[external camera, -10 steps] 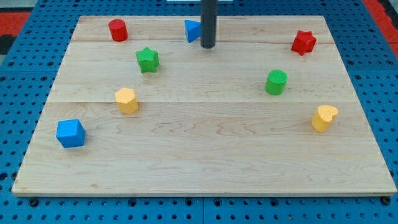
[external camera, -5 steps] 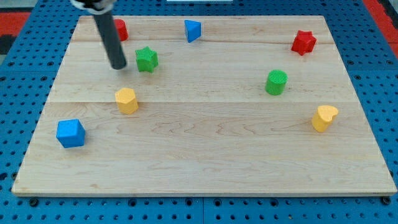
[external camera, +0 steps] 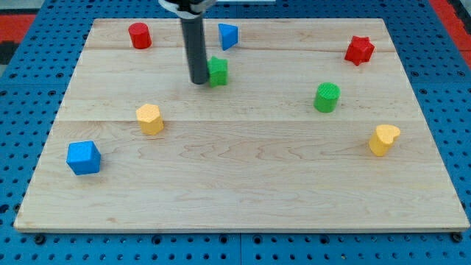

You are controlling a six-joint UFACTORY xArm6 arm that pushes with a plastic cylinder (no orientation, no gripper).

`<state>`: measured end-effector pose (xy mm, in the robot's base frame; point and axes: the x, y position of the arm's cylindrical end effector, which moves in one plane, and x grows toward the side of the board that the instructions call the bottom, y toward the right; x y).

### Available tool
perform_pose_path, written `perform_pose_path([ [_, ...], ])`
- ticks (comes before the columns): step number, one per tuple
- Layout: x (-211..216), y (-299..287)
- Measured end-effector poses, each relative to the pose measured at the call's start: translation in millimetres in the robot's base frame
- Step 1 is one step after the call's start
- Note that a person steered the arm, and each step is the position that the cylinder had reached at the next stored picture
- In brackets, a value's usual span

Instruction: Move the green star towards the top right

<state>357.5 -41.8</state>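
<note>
My tip point(external camera: 199, 81) was touching the green star point(external camera: 218, 71), which sat just to the view's right of it and was partly hidden by the dark rod. There was no pincer on this arm, only the straight rod, so nothing could open, close or grab.

I thought a few things could go wrong. The star had points, so it might spin and slip off the round rod if the push was not through its middle. The blue triangle block point(external camera: 228, 35) stood just above my tip and a bit to the view's right. A push aimed too far up could bump it. The red star point(external camera: 359, 49) waited far to the right of my tip, near the top right corner, so a long push might knock into it. The green cylinder point(external camera: 327, 97) was to the right and a little lower, and a push that drifted down could hit it.

The wooden board point(external camera: 243, 184) looked smooth and pale, with lines where planks met. The blocks looked hard and smooth. The red cylinder point(external camera: 139, 35) was up to the left of my tip. The yellow block point(external camera: 149, 118) and the blue cube point(external camera: 83, 157) were lower left. The yellow heart-shaped block point(external camera: 383, 139) was far lower right.
</note>
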Motion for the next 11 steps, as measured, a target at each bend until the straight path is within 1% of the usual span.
perform_pose_path([
  [1, -6, 62],
  [2, -36, 100],
  [3, -31, 77],
  [4, -12, 35],
  [5, -15, -7],
  [7, -30, 44],
  [8, -55, 29],
  [9, -62, 44],
  [10, -62, 108],
  [11, -70, 138],
])
